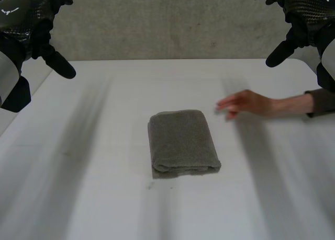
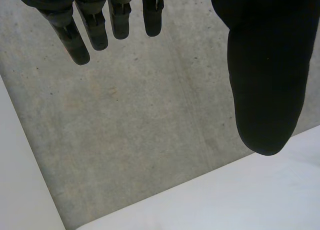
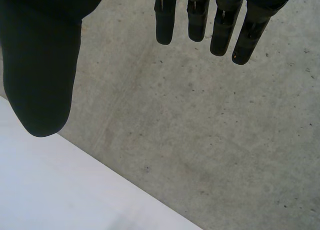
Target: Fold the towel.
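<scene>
Lying folded: one towel [image 1: 182,140], with one person's hand [image 1: 243,103] near.

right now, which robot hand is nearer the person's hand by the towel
Right. The right hand hangs raised just beyond the person's hand; the left hand is raised far off, across the folded towel.

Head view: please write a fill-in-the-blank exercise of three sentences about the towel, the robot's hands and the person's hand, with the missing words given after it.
1. The grey towel lies ____ in the middle of the white table.
2. A person's hand is over the table on the robot's ____ side of the towel, not touching it.
3. The left hand and the right hand are held above the table, both ____ and holding nothing.

Missing words: folded; right; open.
</scene>
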Controlling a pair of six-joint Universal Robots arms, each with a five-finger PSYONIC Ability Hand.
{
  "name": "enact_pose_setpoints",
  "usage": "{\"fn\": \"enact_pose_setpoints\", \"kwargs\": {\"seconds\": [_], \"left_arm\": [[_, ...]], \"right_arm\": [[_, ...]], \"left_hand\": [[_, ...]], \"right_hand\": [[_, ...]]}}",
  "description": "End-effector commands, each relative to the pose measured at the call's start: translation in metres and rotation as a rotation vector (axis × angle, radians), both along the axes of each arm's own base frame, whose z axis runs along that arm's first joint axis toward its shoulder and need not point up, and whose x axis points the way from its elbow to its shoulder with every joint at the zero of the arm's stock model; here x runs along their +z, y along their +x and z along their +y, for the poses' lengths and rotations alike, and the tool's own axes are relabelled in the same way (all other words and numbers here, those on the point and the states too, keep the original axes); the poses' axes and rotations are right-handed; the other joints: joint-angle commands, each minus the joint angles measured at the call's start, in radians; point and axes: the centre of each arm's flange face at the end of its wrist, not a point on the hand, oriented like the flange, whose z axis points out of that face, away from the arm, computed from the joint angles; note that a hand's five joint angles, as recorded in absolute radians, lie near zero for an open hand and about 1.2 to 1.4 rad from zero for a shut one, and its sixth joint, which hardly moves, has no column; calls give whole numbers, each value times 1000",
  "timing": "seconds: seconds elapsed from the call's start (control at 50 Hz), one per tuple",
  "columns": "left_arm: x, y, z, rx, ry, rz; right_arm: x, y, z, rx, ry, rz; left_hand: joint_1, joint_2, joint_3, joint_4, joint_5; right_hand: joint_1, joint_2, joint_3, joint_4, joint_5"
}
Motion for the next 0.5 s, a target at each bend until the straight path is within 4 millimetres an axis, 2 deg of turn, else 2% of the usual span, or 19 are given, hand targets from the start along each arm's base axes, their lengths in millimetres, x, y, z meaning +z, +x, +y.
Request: {"fn": "enact_pose_setpoints", "kwargs": {"seconds": [0.02, 0.14, 0.38, 0.5], "left_arm": [[-3, 1, -4, 7, -2, 11], [-4, 1, -6, 11, -14, 16], [3, 4, 1, 14, -42, 27], [5, 5, 3, 15, -51, 31]], "right_arm": [[-2, -1, -1, -10, -22, -9], [-2, -1, 0, -12, -35, -10], [13, -4, 10, -3, -84, -11], [15, -4, 11, 2, -89, -11]], "left_hand": [[-3, 10, 7, 7, -30], [-3, 10, 7, 7, -30], [-3, 10, 7, 7, -30], [-3, 10, 7, 7, -30]], "right_hand": [[-79, -79, -43, -60, -68], [-79, -79, -43, -60, -68], [-79, -79, -43, -60, -68], [-79, -79, -43, -60, -68]]}}
